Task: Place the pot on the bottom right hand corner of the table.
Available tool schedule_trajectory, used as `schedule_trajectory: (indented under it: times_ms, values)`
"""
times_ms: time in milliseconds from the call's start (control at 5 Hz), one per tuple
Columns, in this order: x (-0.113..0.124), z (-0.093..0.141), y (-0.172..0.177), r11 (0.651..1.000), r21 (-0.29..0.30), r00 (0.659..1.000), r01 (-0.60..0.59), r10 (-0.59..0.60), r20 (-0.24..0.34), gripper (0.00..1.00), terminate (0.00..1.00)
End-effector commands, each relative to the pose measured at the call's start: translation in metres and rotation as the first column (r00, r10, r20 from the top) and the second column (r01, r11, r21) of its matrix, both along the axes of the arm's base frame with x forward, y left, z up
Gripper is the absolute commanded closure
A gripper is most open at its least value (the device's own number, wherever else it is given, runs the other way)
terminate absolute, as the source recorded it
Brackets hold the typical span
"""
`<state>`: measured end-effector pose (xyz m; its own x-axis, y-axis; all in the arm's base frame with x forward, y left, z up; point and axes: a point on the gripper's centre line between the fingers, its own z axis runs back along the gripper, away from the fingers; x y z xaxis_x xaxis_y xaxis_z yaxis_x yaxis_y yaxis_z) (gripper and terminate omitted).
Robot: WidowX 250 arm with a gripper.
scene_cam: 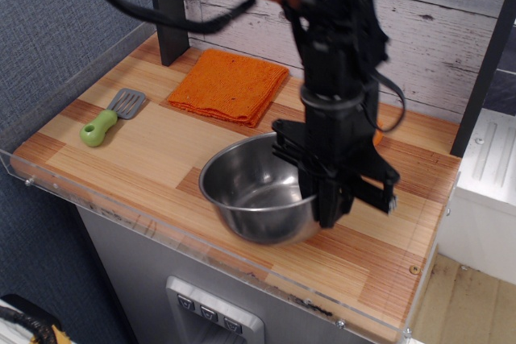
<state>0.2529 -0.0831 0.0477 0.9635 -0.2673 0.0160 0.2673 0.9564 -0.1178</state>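
The shiny steel pot [254,191] is upright over the front middle of the striped wooden table [121,159], low at or just above the surface; I cannot tell if it touches. My black gripper [322,191] comes down from above and is shut on the pot's right rim. The arm hides most of the orange toy carrot, of which only a sliver [377,136] shows behind it.
A folded orange cloth [230,86] lies at the back middle. A spatula with a green handle [109,118] lies at the left. A dark post [168,10] stands at the back left. Clear acrylic strips [137,219] edge the table.
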Motion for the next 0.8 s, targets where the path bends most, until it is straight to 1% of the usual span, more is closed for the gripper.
schedule_trajectory:
  times_ms: [0,200,400,600]
  values:
    - [-0.011,-0.006,-0.025,0.993,0.018,0.993,0.118,-0.118,-0.004,1.00,0.00]
    - [-0.015,0.002,-0.032,0.990,0.019,0.990,0.143,-0.143,0.005,0.00,0.00]
    - [-0.013,0.023,-0.027,0.994,-0.035,0.994,0.106,-0.105,0.024,0.00,0.00]
    - [-0.016,0.071,-0.016,0.995,-0.089,0.996,0.039,-0.031,0.082,0.00,0.00]
